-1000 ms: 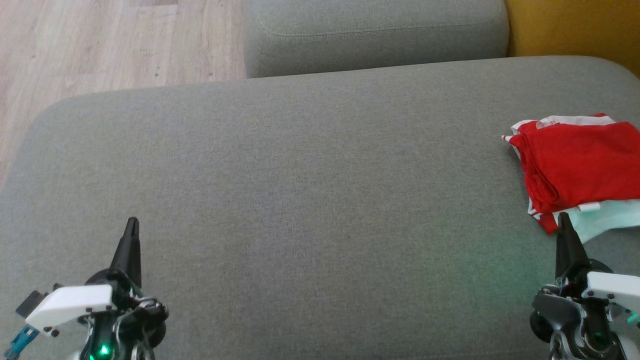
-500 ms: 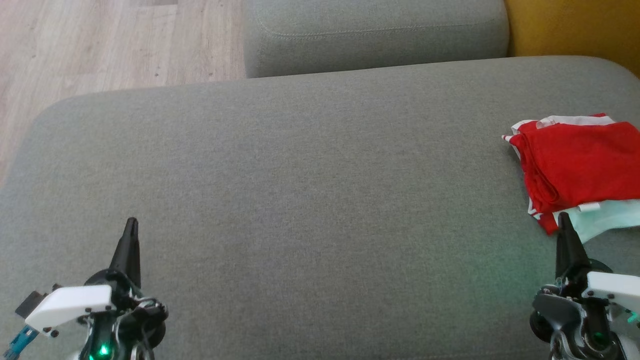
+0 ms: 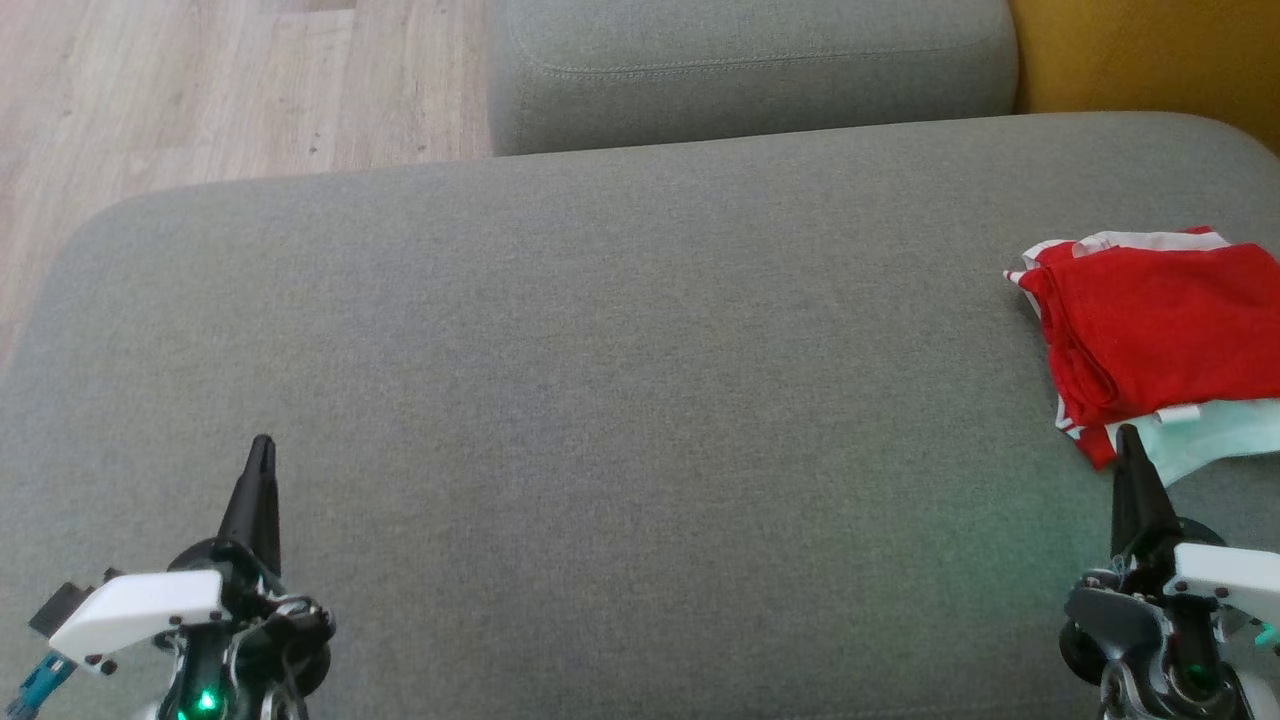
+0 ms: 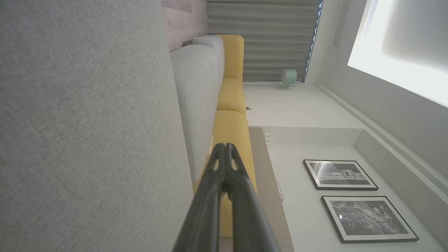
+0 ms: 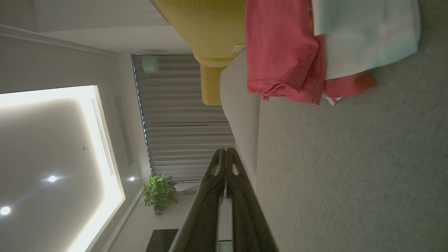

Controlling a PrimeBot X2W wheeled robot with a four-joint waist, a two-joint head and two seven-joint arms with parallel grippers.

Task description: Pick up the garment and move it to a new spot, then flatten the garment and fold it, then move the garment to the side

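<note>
A folded red garment [image 3: 1160, 330] with white trim lies at the right edge of the grey sofa cushion [image 3: 600, 400]; it also shows in the right wrist view as the red garment [image 5: 280, 52]. A pale mint cloth [image 3: 1215, 435] lies against its near side, seen too as the mint cloth [image 5: 364, 35]. My right gripper [image 3: 1128, 435] is shut and empty, its tip just short of the clothes; its fingers meet in the right wrist view at the right gripper [image 5: 224, 151]. My left gripper [image 3: 263, 445] is shut and empty at the lower left, far from the garment, fingers pressed together in the left wrist view [image 4: 224, 146].
A second grey cushion [image 3: 750, 70] sits behind the main one, with a yellow cushion [image 3: 1150, 50] at the back right. Wooden floor [image 3: 200, 90] lies beyond the sofa's left end. Bare grey fabric spans the cushion's middle and left.
</note>
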